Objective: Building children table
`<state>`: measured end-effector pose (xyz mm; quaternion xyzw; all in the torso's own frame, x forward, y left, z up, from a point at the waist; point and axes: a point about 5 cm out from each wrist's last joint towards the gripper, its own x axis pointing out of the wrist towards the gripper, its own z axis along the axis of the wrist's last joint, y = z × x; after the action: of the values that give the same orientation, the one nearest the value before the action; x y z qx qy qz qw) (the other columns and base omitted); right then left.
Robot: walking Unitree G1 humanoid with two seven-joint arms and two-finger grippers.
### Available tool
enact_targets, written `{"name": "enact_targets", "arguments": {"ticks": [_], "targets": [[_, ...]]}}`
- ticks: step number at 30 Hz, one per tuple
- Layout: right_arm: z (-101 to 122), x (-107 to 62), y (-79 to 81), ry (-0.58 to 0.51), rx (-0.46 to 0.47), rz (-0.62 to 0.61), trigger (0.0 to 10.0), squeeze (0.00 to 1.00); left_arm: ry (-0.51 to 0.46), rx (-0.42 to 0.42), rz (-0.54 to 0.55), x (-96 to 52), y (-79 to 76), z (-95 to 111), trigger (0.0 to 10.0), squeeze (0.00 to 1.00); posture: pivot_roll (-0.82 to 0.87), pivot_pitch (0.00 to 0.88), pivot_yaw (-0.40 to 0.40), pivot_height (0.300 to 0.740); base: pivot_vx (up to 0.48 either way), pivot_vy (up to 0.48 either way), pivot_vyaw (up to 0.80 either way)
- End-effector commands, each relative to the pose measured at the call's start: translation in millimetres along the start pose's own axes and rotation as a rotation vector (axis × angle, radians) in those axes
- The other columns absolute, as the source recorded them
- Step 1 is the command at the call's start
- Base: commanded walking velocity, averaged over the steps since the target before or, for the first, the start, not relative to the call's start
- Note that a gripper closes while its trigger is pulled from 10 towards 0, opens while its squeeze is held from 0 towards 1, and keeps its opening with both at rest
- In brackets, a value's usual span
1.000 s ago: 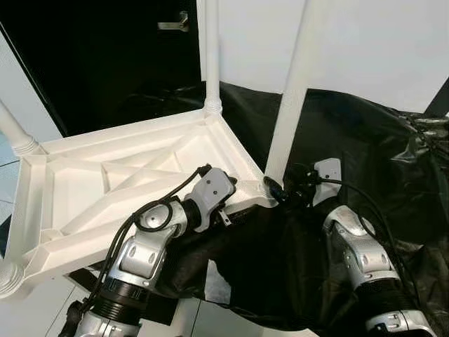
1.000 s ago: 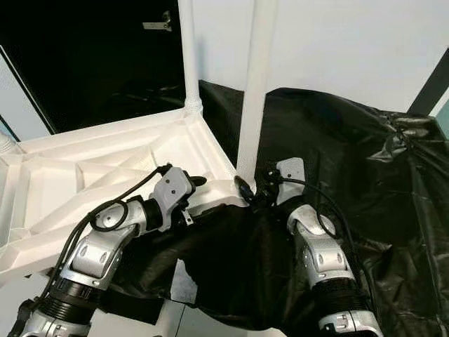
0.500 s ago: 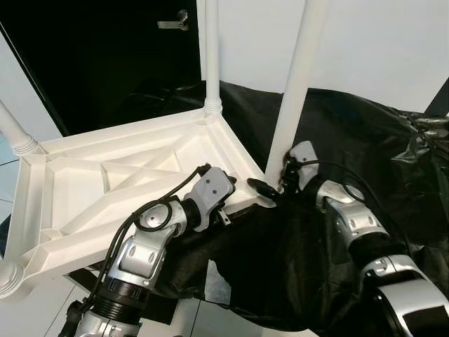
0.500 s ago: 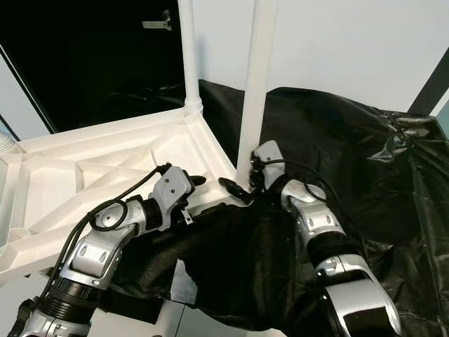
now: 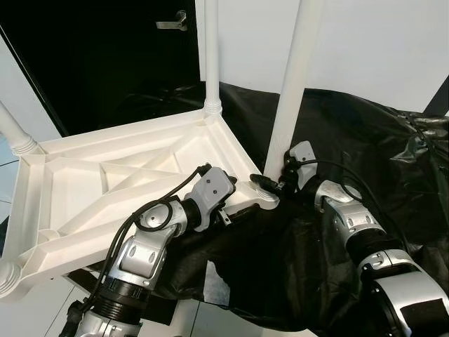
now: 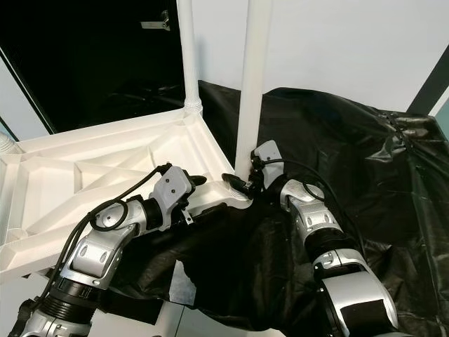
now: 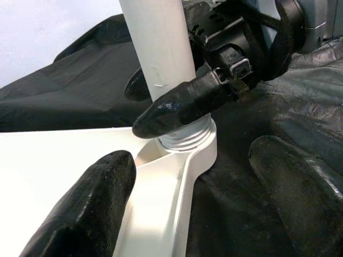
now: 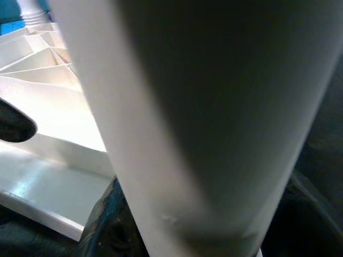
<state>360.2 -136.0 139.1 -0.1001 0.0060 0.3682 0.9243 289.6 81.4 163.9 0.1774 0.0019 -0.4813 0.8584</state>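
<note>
Rising out of frame so its top is cut off, the white table leg stands in the upturned white tabletop's near corner, right gripper clamped round its base, left gripper spread open at the rim.

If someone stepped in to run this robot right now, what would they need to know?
Right hand: fingers closed round the base of the near table leg, just above its corner socket.
Left hand: open, straddling the rim of the upturned white tabletop beside that corner.
Done: a far leg stands in its corner socket.
Left: I cannot tell whether the near leg is tight; check it.
</note>
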Motion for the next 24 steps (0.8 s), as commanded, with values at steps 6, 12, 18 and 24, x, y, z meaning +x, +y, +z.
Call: {"name": "enact_targets", "arguments": {"ticks": [6, 12, 18, 24], "targets": [[-16, -8.9, -5.4, 0.045, 0.057, -0.209, 10.0, 0.00, 0.008, 0.008, 0.065, -0.2, 2.4, 0, 10.0, 0.00, 0.00, 0.000, -0.037, 0.740, 0.000, 0.000, 0.00], [-21, -9.9, -0.9, 0.055, 0.103, -0.390, 10.0, 0.00, 0.011, 0.007, 0.062, 0.0, 1.0, -1, 10.0, 0.00, 0.00, 0.000, -0.038, 0.740, 0.000, 0.000, 0.00], [-20, -6.1, 15.0, 0.044, 0.120, -0.523, 10.0, 0.00, 0.015, 0.009, 0.055, 0.2, -0.1, -2, 10.0, 0.00, 0.00, 0.000, -0.038, 0.740, 0.000, 0.000, 0.00], [-17, -1.6, 34.1, 0.032, 0.167, -0.737, 10.0, 0.00, 0.019, 0.010, 0.053, 0.7, -1.5, -3, 10.0, 0.00, 0.01, 0.000, -0.045, 0.740, 0.000, 0.000, 0.00]]}}
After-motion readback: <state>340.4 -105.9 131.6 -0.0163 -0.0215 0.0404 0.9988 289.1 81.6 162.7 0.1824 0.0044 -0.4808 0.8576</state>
